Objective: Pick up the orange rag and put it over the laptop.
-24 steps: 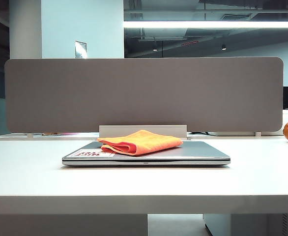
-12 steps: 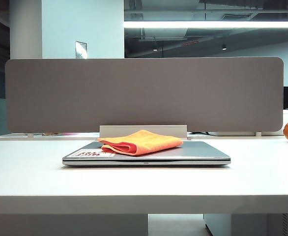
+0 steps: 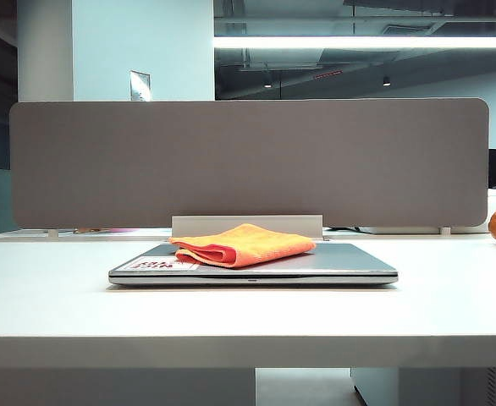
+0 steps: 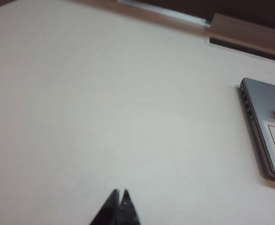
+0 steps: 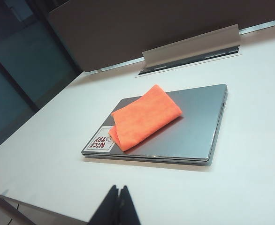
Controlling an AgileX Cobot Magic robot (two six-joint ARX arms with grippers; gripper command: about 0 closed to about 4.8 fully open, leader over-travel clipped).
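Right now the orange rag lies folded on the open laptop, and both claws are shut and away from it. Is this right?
Not quite: the laptop is closed, not open. The right wrist view shows the orange rag folded on its flat lid. Left claw and right claw are both shut and away from it.

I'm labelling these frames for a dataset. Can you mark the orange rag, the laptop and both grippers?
orange rag [image 5: 144, 117]: right wrist view, middle of the folded cloth.
laptop [image 5: 194, 126]: right wrist view, bare lid.
right gripper [image 5: 118, 191]: right wrist view, shut fingertips.
left gripper [image 4: 120, 193]: left wrist view, shut fingertips.
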